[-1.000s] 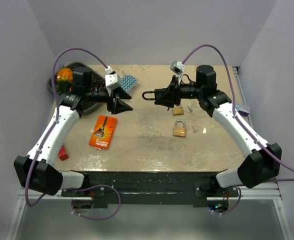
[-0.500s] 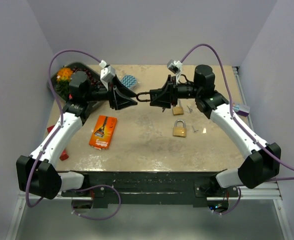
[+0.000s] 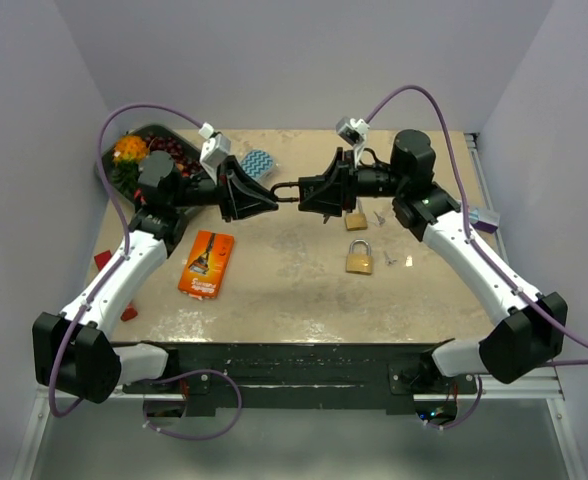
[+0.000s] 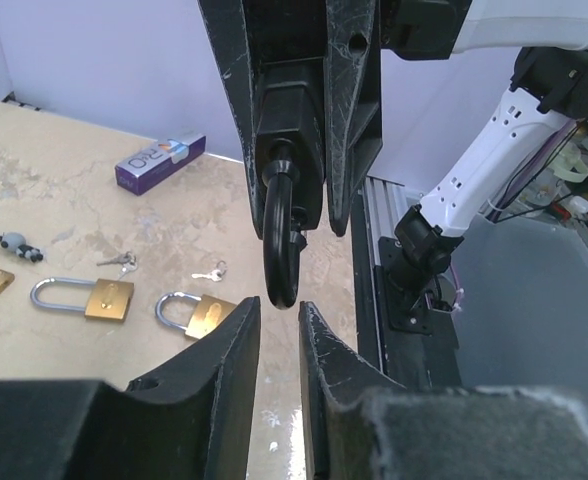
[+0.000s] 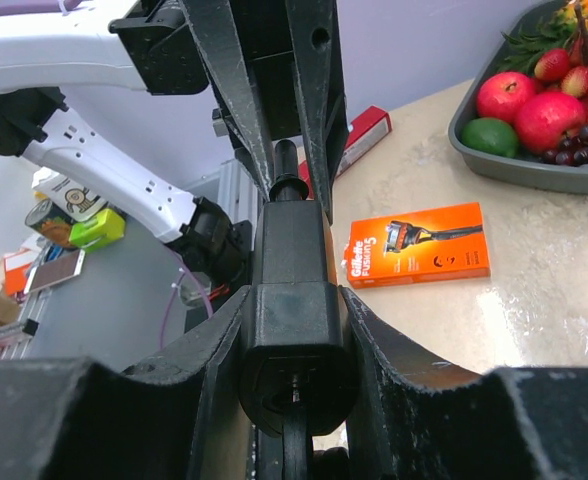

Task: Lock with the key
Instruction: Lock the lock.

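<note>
My right gripper [image 3: 312, 190] is shut on the body of a black padlock [image 5: 294, 330] and holds it in the air over the back of the table. Its black shackle [image 3: 288, 188] points left. A dark key [image 5: 294, 420] sits in the keyhole at the near end of the body. My left gripper [image 3: 271, 200] faces it from the left. In the left wrist view the jaws of the left gripper [image 4: 277, 315] stand a narrow gap apart, with the tip of the shackle [image 4: 280, 240] right at the fingertips [image 4: 236, 330], not gripped.
Three brass padlocks [image 3: 360, 258] [image 3: 355, 221] and small loose keys [image 3: 386, 258] lie on the table right of centre. An orange razor box [image 3: 206, 263] lies on the left. A fruit tray [image 3: 107, 170] stands at the back left. A purple box [image 3: 486, 218] sits at the right edge.
My left gripper has moved right, up to the shackle's tip. My right gripper has moved slightly left with the padlock.
</note>
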Controlling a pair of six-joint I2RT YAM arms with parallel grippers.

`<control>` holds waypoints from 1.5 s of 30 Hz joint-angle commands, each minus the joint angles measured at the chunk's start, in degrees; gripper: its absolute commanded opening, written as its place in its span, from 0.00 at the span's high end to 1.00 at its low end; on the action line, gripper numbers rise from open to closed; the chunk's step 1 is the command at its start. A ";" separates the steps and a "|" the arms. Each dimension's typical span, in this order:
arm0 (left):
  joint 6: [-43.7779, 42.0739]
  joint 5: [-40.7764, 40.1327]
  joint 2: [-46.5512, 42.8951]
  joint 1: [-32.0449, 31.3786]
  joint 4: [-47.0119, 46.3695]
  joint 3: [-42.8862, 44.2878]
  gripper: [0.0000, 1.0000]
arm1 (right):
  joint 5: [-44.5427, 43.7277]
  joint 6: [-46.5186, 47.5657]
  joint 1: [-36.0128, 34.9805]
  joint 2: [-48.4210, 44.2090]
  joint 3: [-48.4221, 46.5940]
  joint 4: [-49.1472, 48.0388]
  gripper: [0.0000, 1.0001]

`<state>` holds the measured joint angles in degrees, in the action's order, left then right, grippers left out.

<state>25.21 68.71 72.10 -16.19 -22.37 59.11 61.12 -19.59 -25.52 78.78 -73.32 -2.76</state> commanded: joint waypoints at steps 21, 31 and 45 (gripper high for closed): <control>12.49 1.69 0.32 -3.67 -14.19 -0.49 1.00 | -0.83 6.05 -2.77 -3.73 -1.21 -2.77 1.00; 16.88 1.17 2.52 -7.89 -19.81 1.00 1.00 | -1.18 11.94 -6.38 -2.50 -1.30 -0.75 1.00; 15.39 0.55 7.61 -13.43 -21.65 7.24 1.00 | 0.05 12.47 -12.10 1.81 -1.21 -2.16 1.00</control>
<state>39.57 72.58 77.36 -20.93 -38.44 61.43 60.75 -9.98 -28.36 76.29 -73.38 -0.51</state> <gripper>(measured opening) 0.096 0.371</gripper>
